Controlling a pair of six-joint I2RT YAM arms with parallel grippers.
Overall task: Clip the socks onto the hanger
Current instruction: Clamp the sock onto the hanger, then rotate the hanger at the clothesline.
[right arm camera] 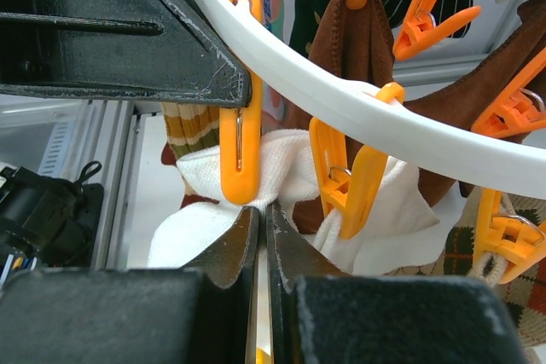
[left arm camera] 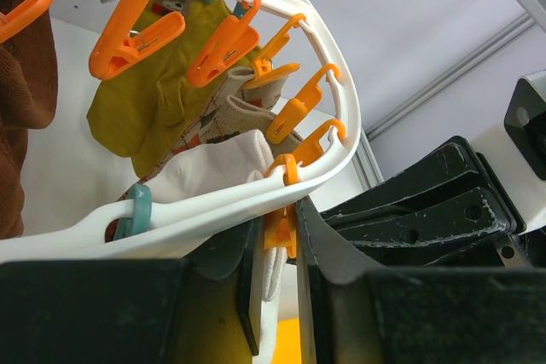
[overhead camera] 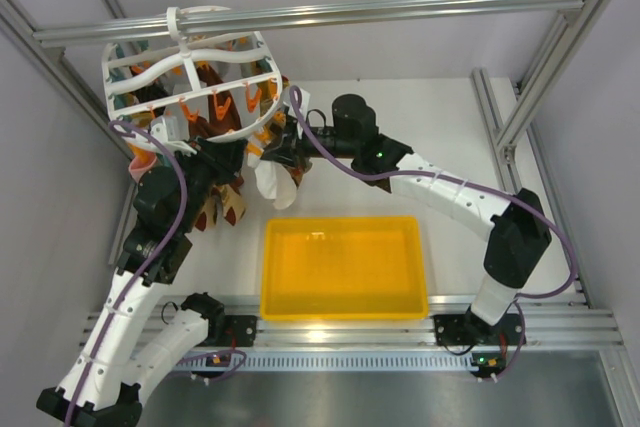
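Observation:
The white lattice hanger [overhead camera: 190, 72] hangs from the top bar at the back left and carries orange and teal clips. A cream-white sock [overhead camera: 272, 185] hangs below its near right rim. My left gripper [left arm camera: 280, 245] is slightly open around an orange clip [left arm camera: 281, 232] on the rim [left arm camera: 213, 210], with white sock fabric [left arm camera: 275, 274] hanging between its fingers. My right gripper [right arm camera: 264, 210] is shut, pinching the sock's edge [right arm camera: 205, 232] just under an orange clip [right arm camera: 241, 159]. A second piece of white sock [right arm camera: 397, 219] hangs from the neighbouring clip [right arm camera: 350, 189].
A yellow tray [overhead camera: 343, 267] sits in front between the arm bases. Brown, patterned and mustard socks [left arm camera: 162, 100] hang on other clips. Aluminium frame posts [overhead camera: 530, 97] stand on the right and a rail runs along the left.

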